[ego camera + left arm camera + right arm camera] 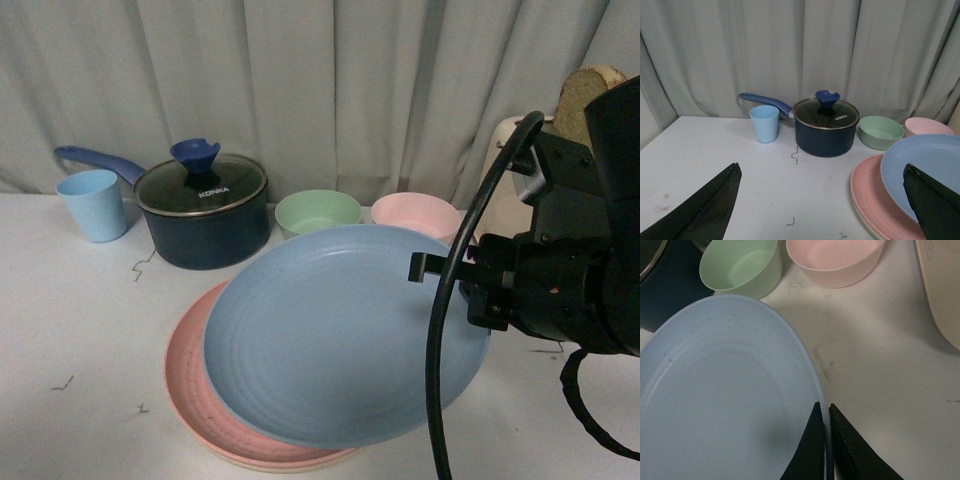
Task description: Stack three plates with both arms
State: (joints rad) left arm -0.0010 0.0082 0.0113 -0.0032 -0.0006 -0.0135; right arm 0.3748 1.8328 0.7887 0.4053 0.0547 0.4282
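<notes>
The light blue plate [340, 335] is tilted, its right rim raised, over the pink plate [200, 395]. The pink plate lies on the cream-beige plate [262, 463], of which only a thin front edge shows. My right gripper [425, 268] is shut on the blue plate's right rim; in the right wrist view the rim [826, 410] sits pinched between its tips [823, 406]. My left gripper [822, 167] is open and empty, well above the table, left of the stack. The blue plate [935, 162] and pink plate [875, 192] show beside its right finger.
A dark blue pot [205, 210] with a glass lid and a light blue cup [93, 205] stand at the back left. A green bowl [318, 212] and a pink bowl [415, 213] stand behind the plates. A cream object [942, 285] lies at the right. Curtain behind.
</notes>
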